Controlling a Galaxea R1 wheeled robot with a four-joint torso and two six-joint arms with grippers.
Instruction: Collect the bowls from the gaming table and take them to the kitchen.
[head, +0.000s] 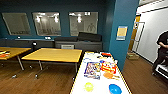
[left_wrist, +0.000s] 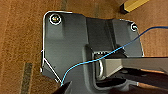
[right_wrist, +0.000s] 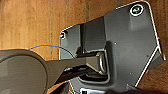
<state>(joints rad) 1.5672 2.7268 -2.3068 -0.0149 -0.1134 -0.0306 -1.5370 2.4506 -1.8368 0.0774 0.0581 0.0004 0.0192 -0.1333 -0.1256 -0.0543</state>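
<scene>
Yellow-green bowl (head: 88, 86) and blue bowl (head: 115, 88) sit near the gaming table (head: 80, 82) edge; we'd probably knock one off. Can't tell grippers' state.

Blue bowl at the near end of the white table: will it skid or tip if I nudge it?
The blue bowl looks like smooth, light plastic, so it would probably slide easily on the gaming table. It looks shallow and rounded, so pressing its rim might rock it.

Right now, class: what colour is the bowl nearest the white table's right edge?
Blue, best seen in the head view.
</scene>
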